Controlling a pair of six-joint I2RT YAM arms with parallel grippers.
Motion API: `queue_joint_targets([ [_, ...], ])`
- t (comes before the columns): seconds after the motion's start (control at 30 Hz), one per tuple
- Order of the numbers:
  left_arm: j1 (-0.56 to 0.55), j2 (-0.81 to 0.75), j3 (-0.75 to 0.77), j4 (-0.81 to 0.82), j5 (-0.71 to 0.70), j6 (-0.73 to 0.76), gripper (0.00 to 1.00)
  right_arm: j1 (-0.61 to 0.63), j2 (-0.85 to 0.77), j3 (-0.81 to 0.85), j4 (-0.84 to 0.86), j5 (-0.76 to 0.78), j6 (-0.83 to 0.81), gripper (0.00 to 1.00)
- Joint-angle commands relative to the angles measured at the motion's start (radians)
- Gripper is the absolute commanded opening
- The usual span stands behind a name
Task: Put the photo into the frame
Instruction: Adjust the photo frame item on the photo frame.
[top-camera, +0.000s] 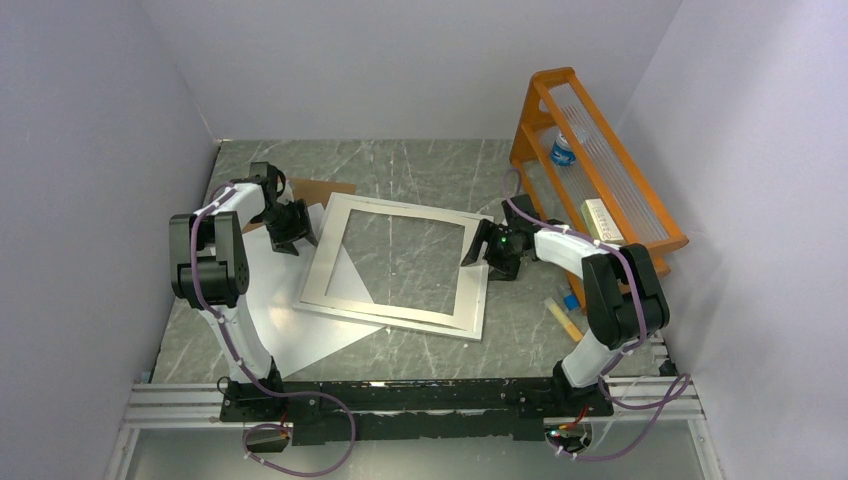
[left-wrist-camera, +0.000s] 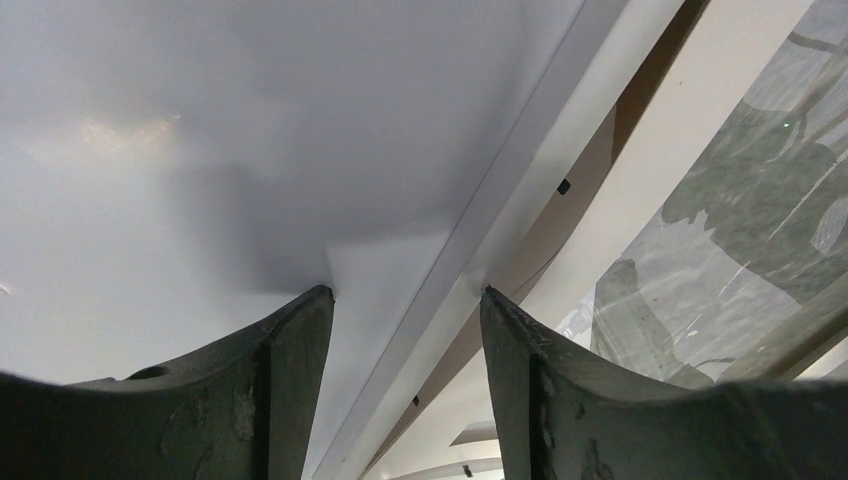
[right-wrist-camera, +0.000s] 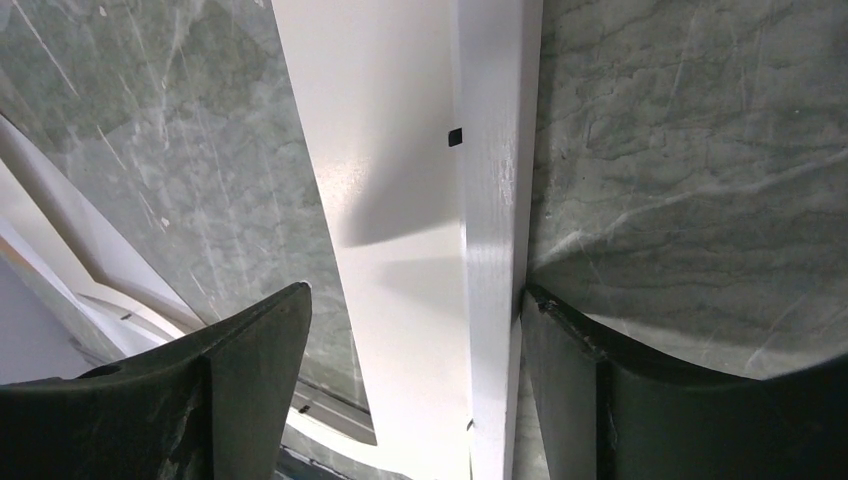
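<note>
Grey marbled counter (top-camera: 430, 165), white walls on 3 sides, orange rack (top-camera: 600, 170) at far R w/ a bottle and a box on it. Frame (top-camera: 400, 207) lies flat mid-counter, turned slightly, bare counter showing thru its opening. A 2nd white border (top-camera: 475, 325) sits under it, offset toward the near side. Photo (top-camera: 300, 335) lies flat w/ its white side up, print side not visible. It sits near-L of the frame w/ one corner tucked under the frame's L side, a wedge of it showing inside the opening. Brown board (top-camera: 325, 187) pokes out at the far-L corner, partly covered. L gripper (top-camera: 290, 238) is low at the frame's L edge w/ jaws apart and nothing clamped; L wrist view shows the white sheet and the frame rail running between the fingers (left-wrist-camera: 290, 400). R gripper (top-camera: 485, 255) is low at the frame's R edge, also released, straddling the rail. In R wrist view one finger (right-wrist-camera: 600, 400) sits right against the rail's outer side, the other well clear over the opening. Small yellow/blue item (top-camera: 562, 315) lies on the counter beside the R arm, too small to ID.
</note>
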Motion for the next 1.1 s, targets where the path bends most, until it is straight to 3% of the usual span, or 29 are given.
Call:
queue_joint_targets([
  [0.0,-0.038,0.024,-0.012,-0.03,0.168,-0.012,0.63,0.026,-0.005,0.01,0.036,-0.047,0.015,0.8],
  [0.2,-0.038,0.015,-0.006,-0.04,0.104,-0.018,0.63,0.085,-0.09,0.13,-0.179,0.283,-0.02,0.81],
  [0.47,-0.039,0.025,-0.006,-0.043,0.085,-0.027,0.62,0.291,-0.02,0.307,-0.391,0.513,-0.049,0.7],
  [0.77,-0.038,0.031,-0.001,-0.047,0.096,-0.03,0.55,0.39,0.051,0.327,-0.309,0.324,-0.105,0.49],
  [1.07,-0.038,0.04,0.008,-0.056,0.083,-0.036,0.54,0.452,0.154,0.366,-0.373,0.252,-0.241,0.51],
])
